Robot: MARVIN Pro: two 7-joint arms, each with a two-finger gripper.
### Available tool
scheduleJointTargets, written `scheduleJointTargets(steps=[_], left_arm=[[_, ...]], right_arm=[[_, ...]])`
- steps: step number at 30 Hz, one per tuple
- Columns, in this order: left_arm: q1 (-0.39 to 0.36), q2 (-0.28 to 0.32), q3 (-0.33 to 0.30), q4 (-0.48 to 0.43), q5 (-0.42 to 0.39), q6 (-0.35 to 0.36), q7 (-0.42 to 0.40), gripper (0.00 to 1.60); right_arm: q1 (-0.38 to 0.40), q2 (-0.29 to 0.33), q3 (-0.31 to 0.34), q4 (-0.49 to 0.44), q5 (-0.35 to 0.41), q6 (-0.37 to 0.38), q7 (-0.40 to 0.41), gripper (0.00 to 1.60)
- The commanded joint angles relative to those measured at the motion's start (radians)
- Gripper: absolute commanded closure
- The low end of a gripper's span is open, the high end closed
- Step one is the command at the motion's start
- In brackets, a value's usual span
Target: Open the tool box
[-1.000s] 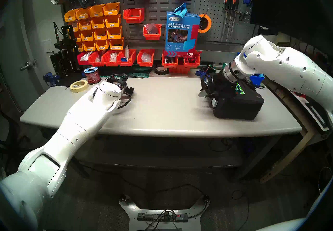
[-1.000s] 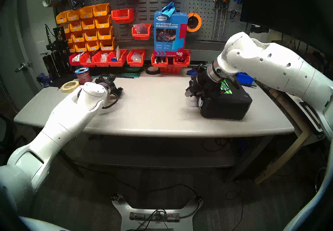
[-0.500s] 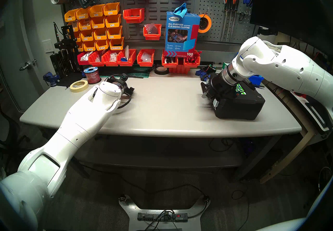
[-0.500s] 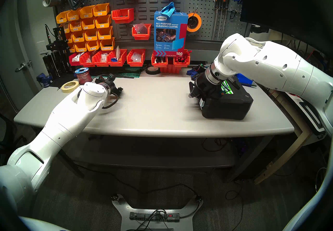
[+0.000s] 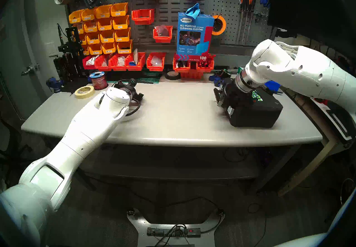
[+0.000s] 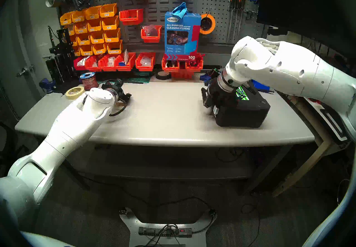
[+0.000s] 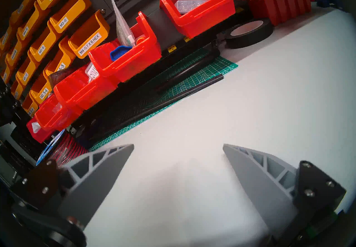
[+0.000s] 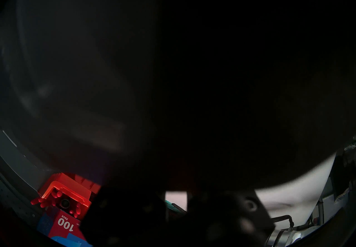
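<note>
Progress looks early: the tool box (image 5: 256,112) sits closed at the bench's (image 5: 173,117) right end. Our right claw (image 5: 221,97) crowds its left edge, grip unreadable; our left claw (image 7: 178,145) hangs spread, empty.

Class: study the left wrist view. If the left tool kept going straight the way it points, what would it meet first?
Probably the bare grey tabletop just ahead of the open left tool; depth is uncertain.
</note>
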Motion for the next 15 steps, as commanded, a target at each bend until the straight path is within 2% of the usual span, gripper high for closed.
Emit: scheduleJointTargets(steps=[1,15], left_arm=[[-0.017,-0.002,-0.003,-0.010,0.002,-0.003,-0.001,0.00],[-0.016,-0.002,-0.003,-0.010,0.000,-0.003,0.001,0.00]], right_arm=[[-0.035,0.018,-0.106,-0.031,-0.048,0.001,-0.064,1.60],[-0.009,0.079,-0.197,-0.065,-0.150,0.001,-0.135,1.60]])
